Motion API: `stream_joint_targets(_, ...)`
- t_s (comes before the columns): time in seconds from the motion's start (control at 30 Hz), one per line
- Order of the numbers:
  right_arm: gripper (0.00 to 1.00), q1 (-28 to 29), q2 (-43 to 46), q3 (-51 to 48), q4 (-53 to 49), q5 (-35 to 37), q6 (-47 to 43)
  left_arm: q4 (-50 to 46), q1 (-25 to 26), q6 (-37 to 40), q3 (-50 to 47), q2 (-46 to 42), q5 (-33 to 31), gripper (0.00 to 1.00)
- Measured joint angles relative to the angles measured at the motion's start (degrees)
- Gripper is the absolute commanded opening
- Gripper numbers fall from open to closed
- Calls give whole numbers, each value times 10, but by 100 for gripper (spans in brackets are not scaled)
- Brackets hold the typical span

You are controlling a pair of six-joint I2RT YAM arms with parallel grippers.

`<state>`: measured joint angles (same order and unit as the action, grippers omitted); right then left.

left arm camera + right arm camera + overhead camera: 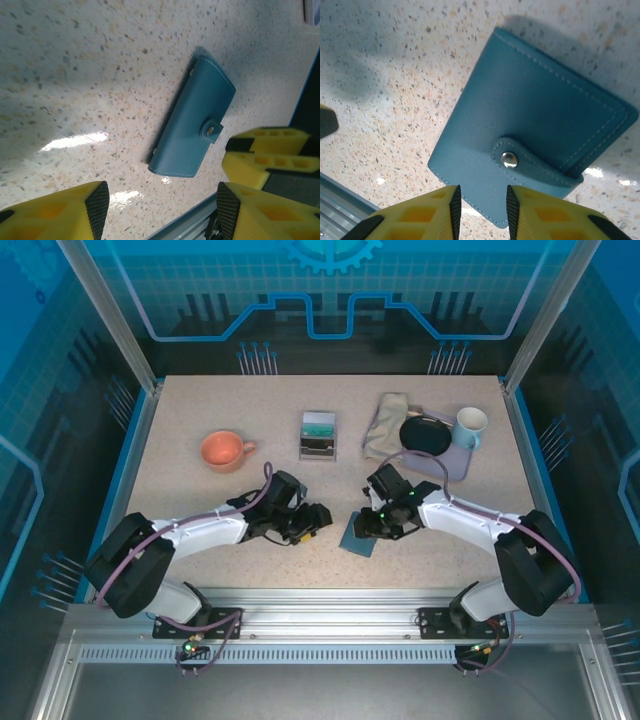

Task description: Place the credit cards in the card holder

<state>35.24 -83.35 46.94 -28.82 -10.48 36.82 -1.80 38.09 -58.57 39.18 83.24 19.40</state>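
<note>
Near the front edge of the table [170,480], the card holder [535,120] lies snapped shut, half hidden under the right gripper [483,207] from above (jaws a narrow slit, gripping nothing). The left gripper [162,205] gapes wide, empty. Further back, mid-table, the credit cards [319,423] sit in a grey tray [318,450], way too small to read.

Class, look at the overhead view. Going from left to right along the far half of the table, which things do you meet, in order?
orange cup → grey tray → beige cloth → black disc → pale mug
</note>
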Motion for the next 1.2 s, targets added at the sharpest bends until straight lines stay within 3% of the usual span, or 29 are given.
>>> stream_joint_targets(0.3,34,-36,-8,5,-21,35,6,14,11,5,54,80,21,58)
stream_joint_targets(0.6,29,-42,-16,-30,-2,7,11,17,14,35,137,182,57,54)
stream_joint_targets(0.9,26,-43,-34,-31,9,6,11,16,21,46,148,222,83,53)
stream_joint_targets(1.2,26,-45,-37,-34,12,6,10,14,30,51,148,223,90,32)
